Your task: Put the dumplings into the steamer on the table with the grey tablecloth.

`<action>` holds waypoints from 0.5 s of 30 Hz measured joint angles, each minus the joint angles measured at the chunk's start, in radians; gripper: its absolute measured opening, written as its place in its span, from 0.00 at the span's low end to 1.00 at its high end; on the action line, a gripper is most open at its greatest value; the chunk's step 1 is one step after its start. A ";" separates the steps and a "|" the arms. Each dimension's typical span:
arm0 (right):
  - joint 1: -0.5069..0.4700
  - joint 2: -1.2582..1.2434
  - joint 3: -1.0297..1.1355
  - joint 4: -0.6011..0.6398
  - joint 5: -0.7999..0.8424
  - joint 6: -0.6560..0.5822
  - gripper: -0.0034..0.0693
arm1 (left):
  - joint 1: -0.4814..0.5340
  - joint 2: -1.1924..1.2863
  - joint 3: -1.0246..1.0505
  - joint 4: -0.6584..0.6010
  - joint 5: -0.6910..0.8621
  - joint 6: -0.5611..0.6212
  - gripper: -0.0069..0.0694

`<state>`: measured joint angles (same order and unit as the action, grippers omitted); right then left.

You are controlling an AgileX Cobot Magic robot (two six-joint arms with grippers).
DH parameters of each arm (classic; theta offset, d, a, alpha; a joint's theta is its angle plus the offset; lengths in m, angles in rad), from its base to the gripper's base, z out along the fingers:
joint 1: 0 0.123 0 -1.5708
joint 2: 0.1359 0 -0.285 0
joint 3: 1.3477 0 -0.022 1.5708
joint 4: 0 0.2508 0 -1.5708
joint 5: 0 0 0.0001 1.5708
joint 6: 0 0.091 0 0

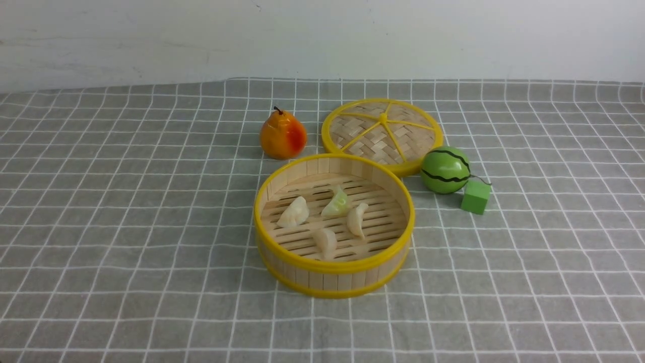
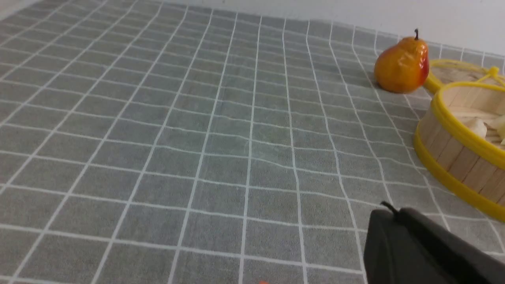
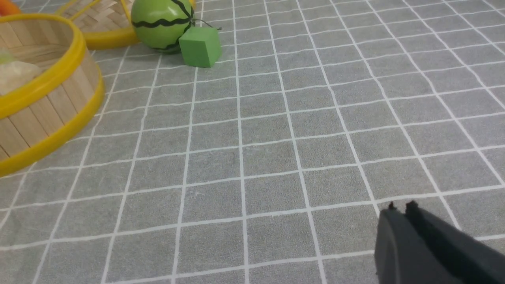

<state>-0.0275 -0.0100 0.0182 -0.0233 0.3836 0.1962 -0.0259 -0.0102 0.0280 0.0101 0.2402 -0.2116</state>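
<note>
On the grey-clothed bench (image 1: 101, 212) all four dumplings (image 1: 327, 214) already sit inside the steamer (image 1: 333, 280), both grippers, left gripper (image 2: 390, 211) and right gripper (image 3: 400, 207), look clenched and empty, so you likely need only stay clear.

I see a glossy orange-red pear (image 1: 282, 135) at eleven o'clock, a flat woven yellow-rimmed lid (image 1: 382, 134) at one, a striped green toy watermelon (image 1: 445, 170) touching a small green cube (image 1: 475, 196) at two.

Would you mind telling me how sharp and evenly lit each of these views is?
Front view: soft, even light, steamer sharp, faint shadows. Left wrist view: glare on the pear, gripper blurred. Right wrist view: melon crisp, gripper soft.
</note>
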 joint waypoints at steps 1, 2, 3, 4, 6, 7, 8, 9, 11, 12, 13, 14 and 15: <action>0.000 0.000 0.000 0.000 0.000 0.000 0.08 | 0.000 0.000 0.000 -0.001 0.008 0.000 0.07; 0.000 0.000 0.000 0.000 0.000 0.000 0.08 | 0.000 0.000 0.000 -0.010 0.025 0.000 0.07; 0.000 0.000 0.000 0.000 0.000 0.000 0.08 | 0.000 0.000 0.000 -0.010 0.039 0.000 0.07; 0.000 0.000 0.000 0.000 0.000 0.000 0.08 | 0.000 0.000 0.000 -0.010 0.052 0.000 0.07; 0.000 0.000 0.000 0.000 0.000 0.000 0.08 | 0.000 0.000 0.000 -0.015 0.071 0.000 0.07; 0.000 0.000 0.000 0.000 0.000 0.000 0.08 | 0.000 0.000 0.000 -0.016 0.081 0.000 0.07; 0.000 0.000 0.000 0.000 0.000 0.000 0.08 | 0.000 0.000 0.000 -0.016 0.093 0.000 0.07; 0.000 0.000 0.000 0.000 0.000 0.000 0.09 | 0.000 0.000 0.000 -0.016 0.106 0.000 0.07; 0.000 0.000 0.000 0.000 0.000 0.000 0.09 | 0.000 0.000 0.000 -0.016 0.124 0.000 0.07; 0.000 0.000 0.000 0.000 0.000 0.000 0.10 | 0.000 0.000 0.000 -0.016 0.125 0.000 0.07; 0.000 0.000 0.000 0.000 0.000 0.000 0.10 | 0.000 0.000 0.000 -0.016 0.127 0.000 0.07; 0.000 0.000 0.000 0.000 0.000 0.000 0.10 | 0.000 0.000 0.000 -0.016 0.128 0.000 0.07; 0.000 0.000 0.000 0.000 0.000 0.000 0.10 | 0.000 0.000 0.000 -0.016 0.128 0.000 0.07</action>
<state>-0.0275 -0.0100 0.0182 -0.0233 0.3836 0.1962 -0.0259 -0.0102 0.0280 -0.0063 0.3683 -0.2116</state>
